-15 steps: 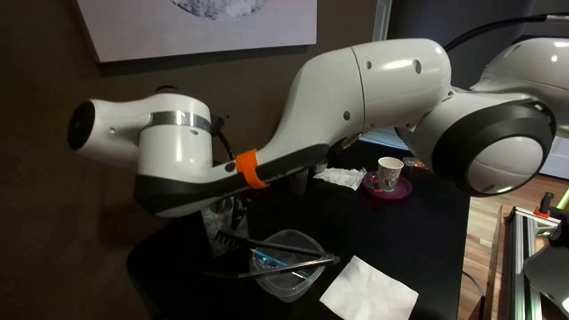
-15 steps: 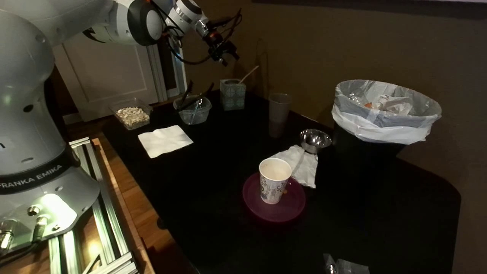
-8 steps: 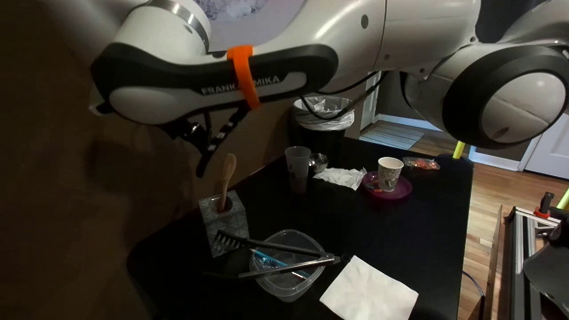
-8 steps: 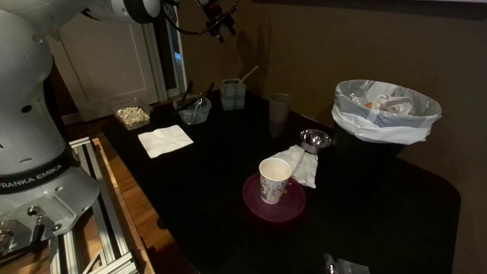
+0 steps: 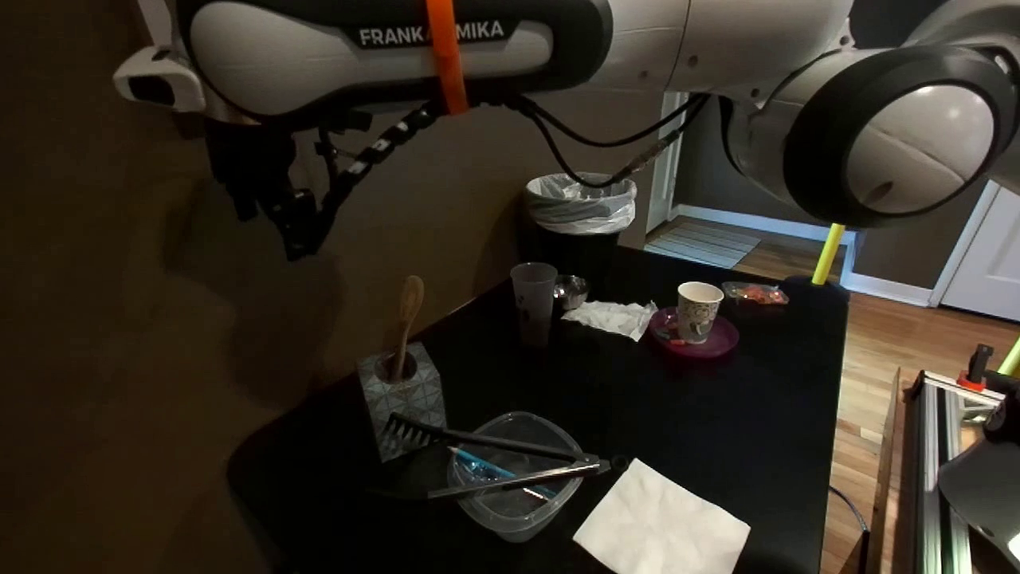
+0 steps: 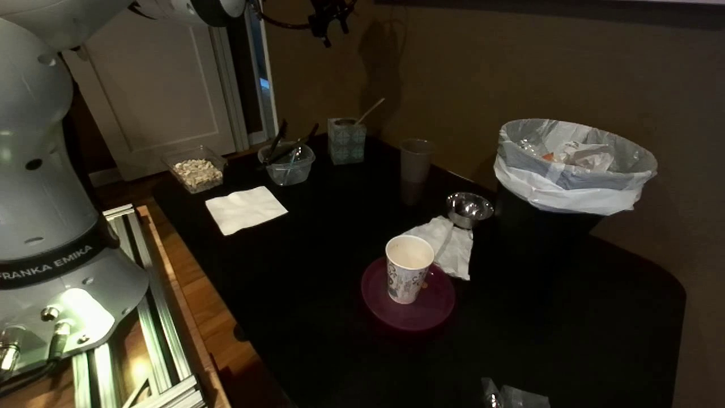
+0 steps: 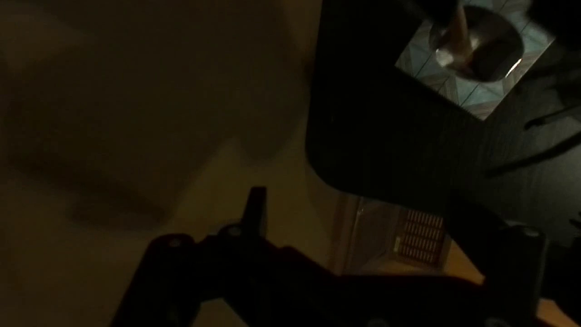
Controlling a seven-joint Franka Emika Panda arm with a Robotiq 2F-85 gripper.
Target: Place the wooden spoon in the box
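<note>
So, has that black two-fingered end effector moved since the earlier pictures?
Yes, upward. In an exterior view, the end effector is now farther above the squarish blue-grey patterned box, which has stayed put.

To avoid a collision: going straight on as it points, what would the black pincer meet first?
Probably the flat black tabletop, near its rounded corner; depth is unclear: the pincer might miss it.
</note>
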